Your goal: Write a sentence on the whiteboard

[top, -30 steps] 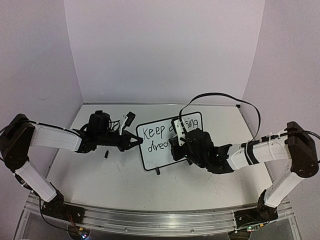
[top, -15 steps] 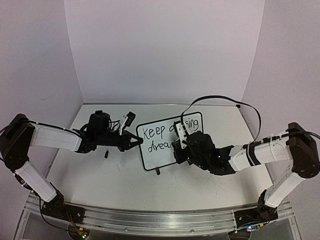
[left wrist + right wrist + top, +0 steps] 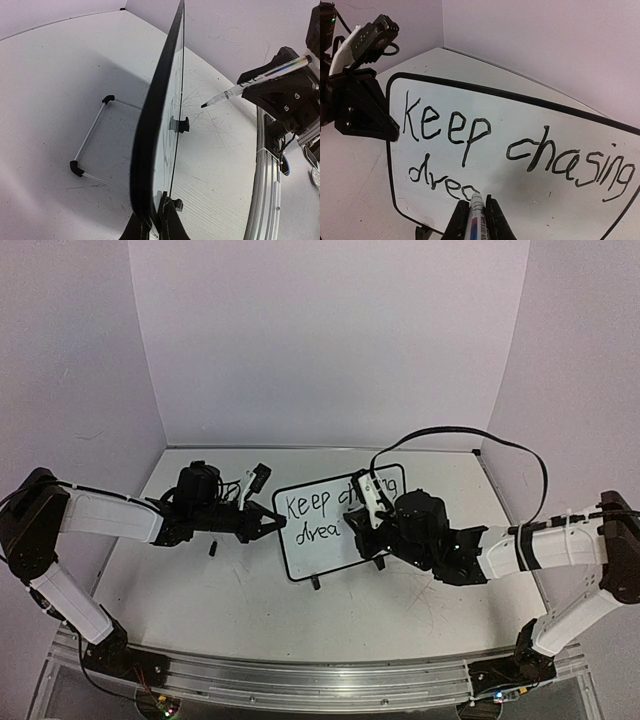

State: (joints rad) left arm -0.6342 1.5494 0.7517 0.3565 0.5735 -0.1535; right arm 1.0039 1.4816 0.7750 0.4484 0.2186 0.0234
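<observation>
- Top external view: the whiteboard is being held upright on the desk between the two arms, in the same place as a second ago.
- The board's left edge is being pinched by the left end effector, its jaws drawn narrow onto the thin black frame. That arm's pose is being kept unchanged.
- A marker is being gripped by the right end effector, which is closed tight on the barrel. The tip is being pointed at the end of the lower line, and whether it is touching the board cannot be told.
- The sentence is being shown as "Keep chasing" on top with "drea" beneath. A second ago the last letter was being read as an unfinished round stroke.
- The right wrist is being carried further right than before, so more of "chasing" is being covered.
</observation>
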